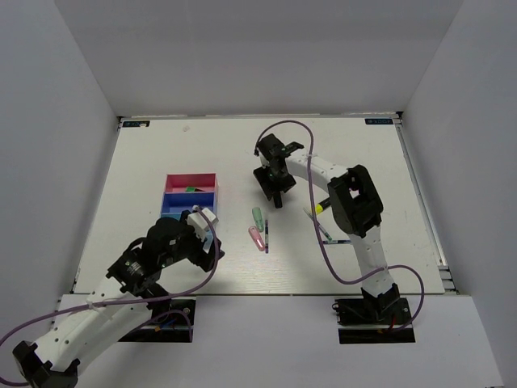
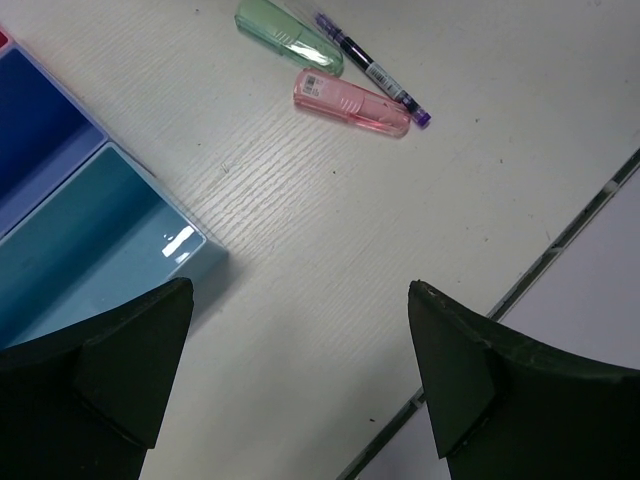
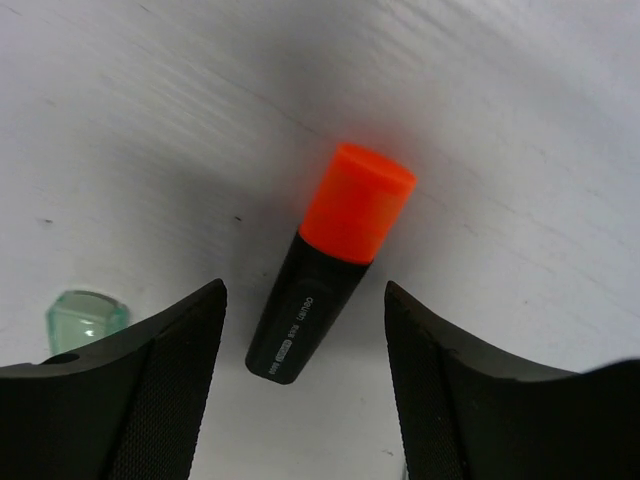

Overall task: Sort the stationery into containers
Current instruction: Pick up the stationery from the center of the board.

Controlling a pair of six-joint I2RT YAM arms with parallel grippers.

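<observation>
the orange-capped black highlighter [image 3: 325,265] lies flat on the white table [image 1: 161,145], directly under the right gripper [image 3: 302,297], and that is the relation the coming move seems to turn on. in the right wrist view its barrel runs lengthwise through the gap between the two fingers, cap end pointing away from the wrist and leaning slightly to one side, so the closing line crosses the narrow width of the barrel, not its length. the right jaws stand spread, one finger on each side of the barrel with bare table showing between them and it; nothing is pinched. a straight descent and a squeeze on the black body just behind the cap looks like what is called for, with perhaps a small wrist turn to square up the tilt. the left gripper [image 2: 298,300] is also spread wide and holds nothing; it hovers beside the near corner of the light blue tray [image 2: 80,240], next to the dark blue tray [image 2: 30,110], with a pastel green highlighter [image 2: 288,36], a pink highlighter [image 2: 350,102] and a thin pen [image 2: 370,68] lying close together ahead of it. the right arm is clearly the nearer one for the orange highlighter, and in the top view the magenta-pink tray [image 1: 191,175] and its neighbours sit off to the left of that claw.
</observation>
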